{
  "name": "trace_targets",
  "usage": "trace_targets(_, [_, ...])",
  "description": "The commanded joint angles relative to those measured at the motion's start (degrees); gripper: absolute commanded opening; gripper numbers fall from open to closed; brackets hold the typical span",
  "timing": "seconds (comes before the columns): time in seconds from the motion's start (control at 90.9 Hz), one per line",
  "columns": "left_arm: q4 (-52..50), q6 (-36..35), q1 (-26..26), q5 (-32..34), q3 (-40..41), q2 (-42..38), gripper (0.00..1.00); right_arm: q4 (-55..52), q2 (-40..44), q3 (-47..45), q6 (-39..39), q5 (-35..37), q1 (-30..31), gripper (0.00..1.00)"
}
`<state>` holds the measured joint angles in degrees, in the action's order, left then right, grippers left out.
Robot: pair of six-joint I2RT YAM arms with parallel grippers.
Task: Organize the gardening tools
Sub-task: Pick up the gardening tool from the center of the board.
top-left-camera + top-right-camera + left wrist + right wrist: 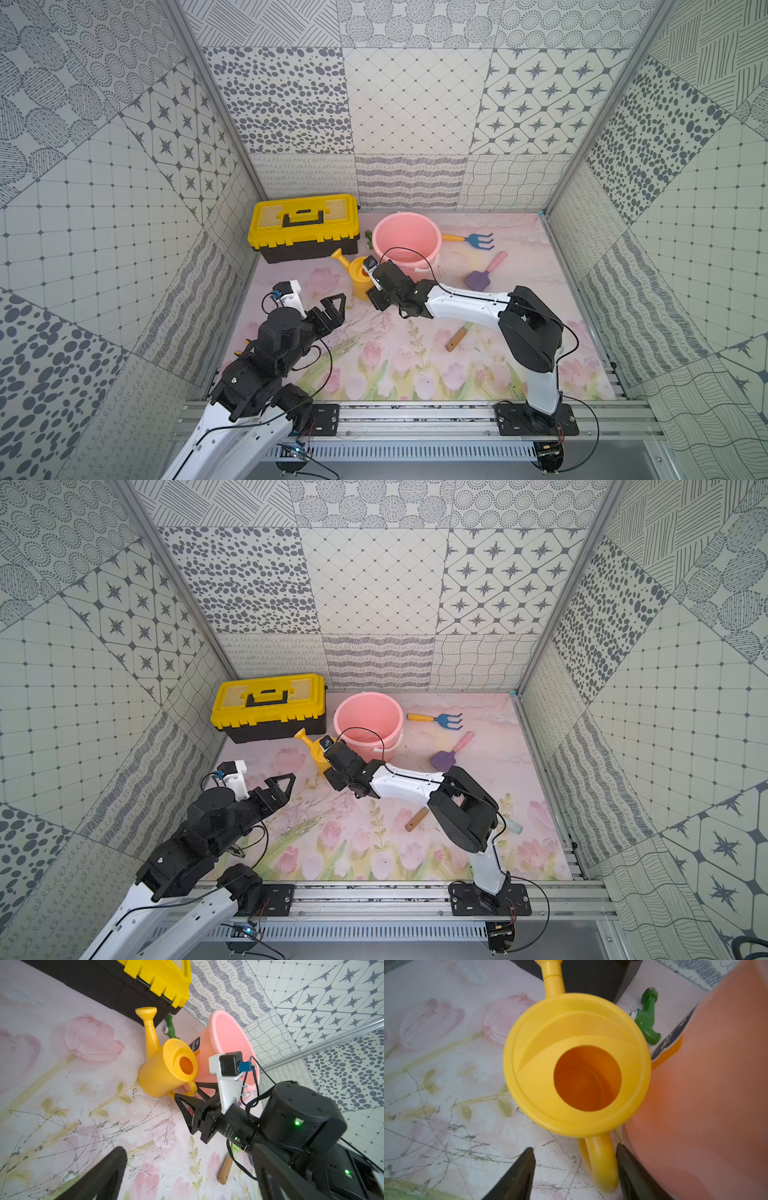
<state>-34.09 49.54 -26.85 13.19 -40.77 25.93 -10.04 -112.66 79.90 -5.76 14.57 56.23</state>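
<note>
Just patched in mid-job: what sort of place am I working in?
Likely a lab test cell, not a garden: patterned panel walls, a tulip-print mat, and an aluminium mounting rail along the front.

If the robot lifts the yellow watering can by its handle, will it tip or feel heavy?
Probably light: the watering can looks like thin plastic and empty inside. It may tilt spout-down, since the long spout sticks out opposite the handle. The smooth, rounded handle might slip in the right gripper.
</note>
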Motion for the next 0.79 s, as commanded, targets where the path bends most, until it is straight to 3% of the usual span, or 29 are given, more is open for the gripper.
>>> trace_targets(0.0, [1.3, -0.1, 0.0, -0.7, 0.1, -0.2, 0.99, 1.9, -0.2, 0.8, 1.4, 1.1, 1.4, 0.55])
trace_targets(0.407, [0.8, 0.0, 0.0, -0.2, -0.3, -0.5, 1.0, 1.8, -1.8, 3.2, 1.3, 2.8, 2.7, 0.0])
trace_targets(0.528, [0.6, 0.0, -0.1, -0.1, -0.5, -0.7, 1.0, 2.6, 2.3, 0.8, 1.9, 5.2, 4.6, 0.0])
trace_targets(0.781, [0.4, 0.2, 0.0, 0.7, -0.4, -3.1, 1.0, 4.5, 19.9, -7.7, 2.3, 10.3, 8.1, 0.0])
